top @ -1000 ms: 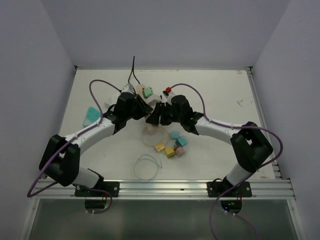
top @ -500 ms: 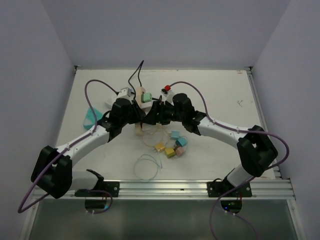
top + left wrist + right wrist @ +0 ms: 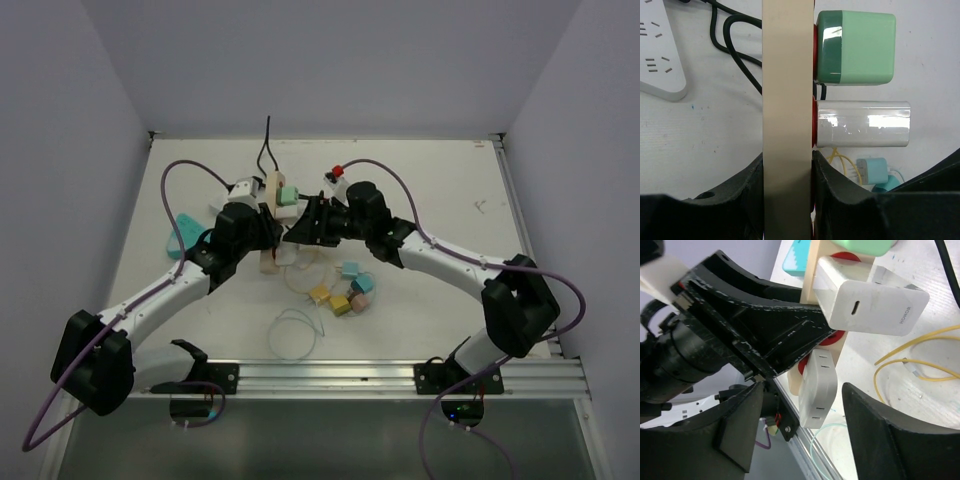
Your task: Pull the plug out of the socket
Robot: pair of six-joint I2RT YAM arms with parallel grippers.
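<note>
Ideally, with the left gripper (image 3: 787, 172) clamped shut on the beige socket board (image 3: 787, 75), held on edge, we centre the right gripper (image 3: 801, 405), jaws open astride the seated lower white plug (image 3: 819, 375), grip squarely, and pull straight along its pins.

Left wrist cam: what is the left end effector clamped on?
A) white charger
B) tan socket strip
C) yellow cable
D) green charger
B: in the left wrist view the left end effector is shut on both faces of the tan socket strip. The green charger and white charger stick out of the strip's side, clear of the end effector.
</note>
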